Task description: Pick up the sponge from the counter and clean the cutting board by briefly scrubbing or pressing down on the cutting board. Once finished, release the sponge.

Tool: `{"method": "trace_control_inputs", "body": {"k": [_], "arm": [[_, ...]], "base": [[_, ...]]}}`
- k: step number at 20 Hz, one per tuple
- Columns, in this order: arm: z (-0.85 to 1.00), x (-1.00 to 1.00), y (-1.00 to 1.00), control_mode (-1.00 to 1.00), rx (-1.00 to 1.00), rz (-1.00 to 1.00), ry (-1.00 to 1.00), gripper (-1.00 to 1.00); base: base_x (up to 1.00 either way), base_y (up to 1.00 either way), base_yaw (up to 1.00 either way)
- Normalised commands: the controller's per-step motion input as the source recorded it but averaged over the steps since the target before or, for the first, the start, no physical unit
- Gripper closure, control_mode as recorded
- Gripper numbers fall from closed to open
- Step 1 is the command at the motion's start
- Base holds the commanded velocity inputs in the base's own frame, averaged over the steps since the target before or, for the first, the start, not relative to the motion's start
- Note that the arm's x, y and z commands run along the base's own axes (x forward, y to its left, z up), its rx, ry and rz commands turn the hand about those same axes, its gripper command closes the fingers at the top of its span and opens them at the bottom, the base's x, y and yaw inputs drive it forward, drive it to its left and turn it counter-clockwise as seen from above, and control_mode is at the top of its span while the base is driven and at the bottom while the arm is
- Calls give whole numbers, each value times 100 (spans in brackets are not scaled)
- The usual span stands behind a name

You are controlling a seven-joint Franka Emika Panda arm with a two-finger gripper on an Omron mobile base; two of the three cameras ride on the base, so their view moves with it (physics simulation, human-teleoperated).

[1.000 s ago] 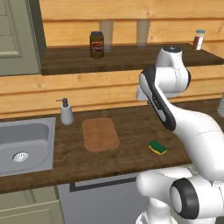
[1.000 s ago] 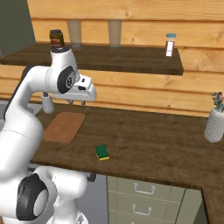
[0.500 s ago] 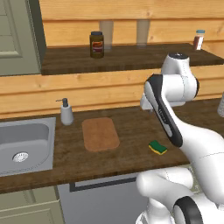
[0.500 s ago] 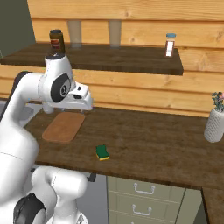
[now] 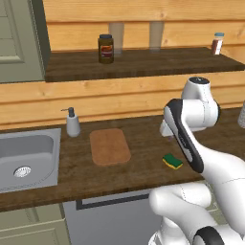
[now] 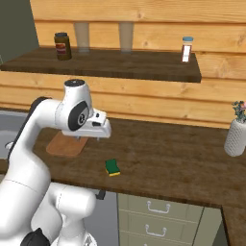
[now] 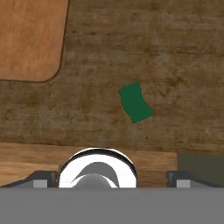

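The sponge [image 5: 172,161] [image 6: 113,166] lies green side up on the dark wood counter [image 5: 139,168], right of the cutting board [image 5: 110,146]. My gripper [image 6: 89,139] hangs well above the counter, pointing down, between the board [image 6: 67,145] and the sponge. It is open and holds nothing. Looking down from the hand, the sponge [image 7: 135,103] sits slightly right of centre and the cutting board [image 7: 30,39] fills the upper left corner. The two fingertips [image 7: 43,176] stand far apart at the bottom of that view.
An inset steel sink [image 5: 24,160] and a soap dispenser [image 5: 72,123] sit left of the board. The raised shelf carries a jar [image 5: 105,48] and a shaker [image 5: 217,43]. A vase [image 6: 236,137] stands at the far right of the counter.
The gripper has stayed open. The arm has swung right and the hand has come lower, toward the sponge. The sponge and the board have not moved.
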Motion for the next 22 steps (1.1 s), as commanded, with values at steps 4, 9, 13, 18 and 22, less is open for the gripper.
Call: {"method": "trace_control_inputs", "body": {"k": [4, 9, 13, 18, 22], "arm": [[-57, 0, -28, -100, -3, 6, 9, -100], [-47, 10, -9, -100, -5, 0, 1, -100], [-49, 17, -11, -100, 0, 0, -6, -100], [-46, 25, -8, -100, 0, 0, -10, -100], [-40, 33, -1, -100, 0, 0, -9, -100]], "base": [[0, 0, 0], [0, 0, 0], [0, 0, 0], [0, 0, 0], [0, 0, 0]]}}
